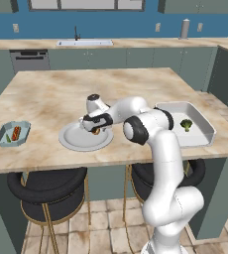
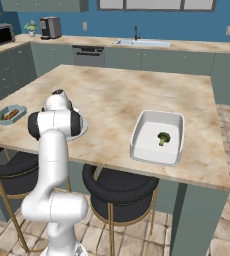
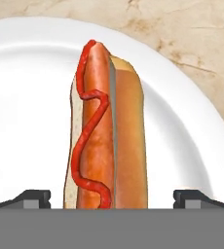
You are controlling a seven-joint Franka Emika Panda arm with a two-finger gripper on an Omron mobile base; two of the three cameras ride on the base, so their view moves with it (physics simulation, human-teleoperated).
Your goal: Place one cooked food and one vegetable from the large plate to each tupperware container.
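On the left of the marble-topped desk (image 1: 46, 99), near its front edge, sits the small teal tub (image 1: 13, 134), holding a hot dog and a bit of green vegetable. To its right, in the middle of the near side, lies the large plate (image 1: 74, 140), pale and round, with the white arm bent low over it. The pincer (image 3: 112, 197) hangs just above the plate with its fingertips (image 3: 33, 198) wide apart, one on each side of a hot dog (image 3: 106, 131) that lies on the plate, a red squiggle of sauce along the sausage; it grips nothing. Further right, well apart from the plate, the white rectangular tub (image 1: 205, 126) stands near the desk's right edge with one piece of broccoli (image 1: 186, 124) inside. Two black round stools (image 1: 46, 188) with brass legs are tucked under the desk's near side on a tiled floor. At the far wall, blue above grey-green cabinets, a counter carries a sink (image 1: 84, 42) with a tap, and a dishwasher (image 1: 30, 59) sits below to the left.
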